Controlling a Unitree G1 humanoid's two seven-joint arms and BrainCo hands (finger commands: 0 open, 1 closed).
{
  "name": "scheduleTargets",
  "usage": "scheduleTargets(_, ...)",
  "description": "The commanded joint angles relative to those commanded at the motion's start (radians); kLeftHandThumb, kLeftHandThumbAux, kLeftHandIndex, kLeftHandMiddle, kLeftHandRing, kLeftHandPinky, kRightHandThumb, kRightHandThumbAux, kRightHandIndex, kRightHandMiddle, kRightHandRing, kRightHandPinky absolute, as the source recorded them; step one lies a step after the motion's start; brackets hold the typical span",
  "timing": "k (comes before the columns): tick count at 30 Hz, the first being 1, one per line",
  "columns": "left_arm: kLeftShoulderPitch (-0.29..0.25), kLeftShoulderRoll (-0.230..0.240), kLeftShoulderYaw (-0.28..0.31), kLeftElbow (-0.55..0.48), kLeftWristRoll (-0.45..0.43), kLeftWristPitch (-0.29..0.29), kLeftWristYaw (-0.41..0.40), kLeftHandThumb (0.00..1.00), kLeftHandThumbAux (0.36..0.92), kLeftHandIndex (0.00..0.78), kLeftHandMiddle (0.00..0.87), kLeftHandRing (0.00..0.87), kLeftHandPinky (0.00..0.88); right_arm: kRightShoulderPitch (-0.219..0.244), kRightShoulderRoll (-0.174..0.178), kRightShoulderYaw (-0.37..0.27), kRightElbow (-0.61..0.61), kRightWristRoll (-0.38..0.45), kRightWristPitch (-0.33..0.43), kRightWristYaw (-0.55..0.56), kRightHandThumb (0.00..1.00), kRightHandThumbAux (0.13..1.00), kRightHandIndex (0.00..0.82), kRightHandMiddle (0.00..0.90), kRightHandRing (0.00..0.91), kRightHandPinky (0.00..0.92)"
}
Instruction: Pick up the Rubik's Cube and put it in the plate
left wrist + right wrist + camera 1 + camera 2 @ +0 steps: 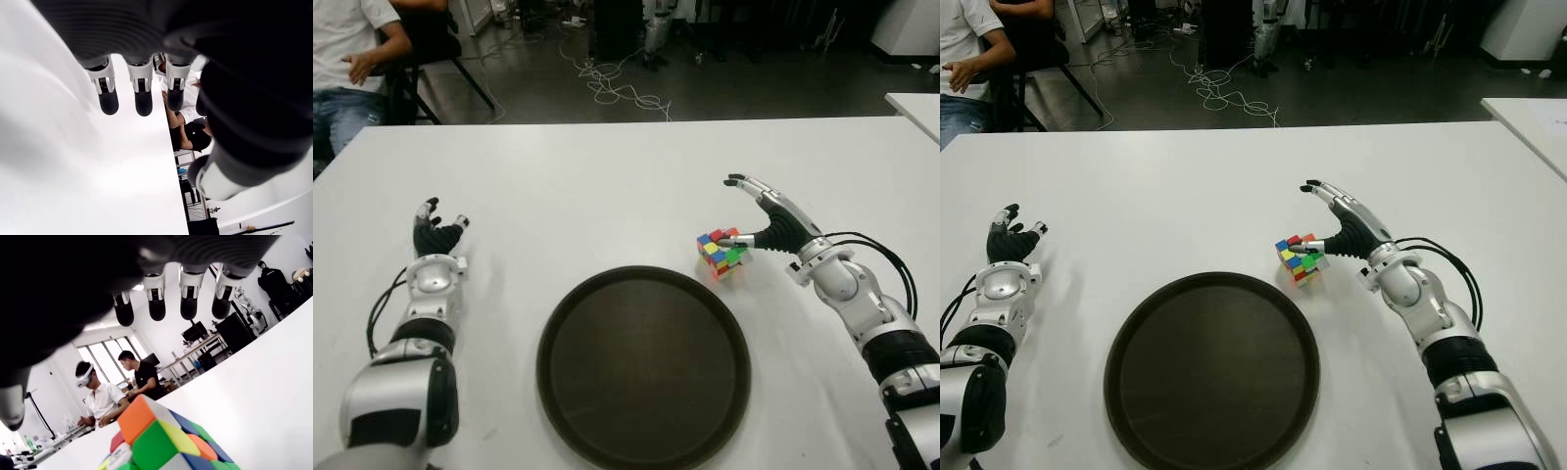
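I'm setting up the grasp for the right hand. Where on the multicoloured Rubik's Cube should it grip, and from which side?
Probably two opposite flat faces of the multicoloured Rubik's Cube, approached from the robot's right and above, where the open right hand is, thumb beside the cube. It appears tilted on an edge beside the dark round plate, so a loose pinch might roll it.

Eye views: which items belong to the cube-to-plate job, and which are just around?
Job:
Rubik's Cube, tilted, on the table beside the plate's far right rim
plate, dark, round, nothing in it
right hand, open, at the cube

Around:
left hand, open, idle at far left
table
seated person
floor cables
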Motion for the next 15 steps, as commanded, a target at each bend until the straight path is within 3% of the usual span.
scheduleTargets(5, 0.0, -0.002, 0.0, 0.0, 0.001, -0.002, 0.0, 0.0, 0.773, 0.023, 0.046, 0.04, 0.048, -0.004, -0.007, 0.013, 0.0, -0.018, -0.004, -0.003, 0.0, 0.458, 0.0, 0.0, 0.0, 0.0)
scheduleTargets(15, 0.0, -0.003, -0.002, 0.0, 0.003, 0.002, 0.006, 0.0, 0.789, 0.028, 0.059, 0.051, 0.047, -0.016, -0.021, 0.046, -0.008, -0.056, 0.02, 0.012, 0.0, 0.522, 0.0, 0.0, 0.0, 0.0)
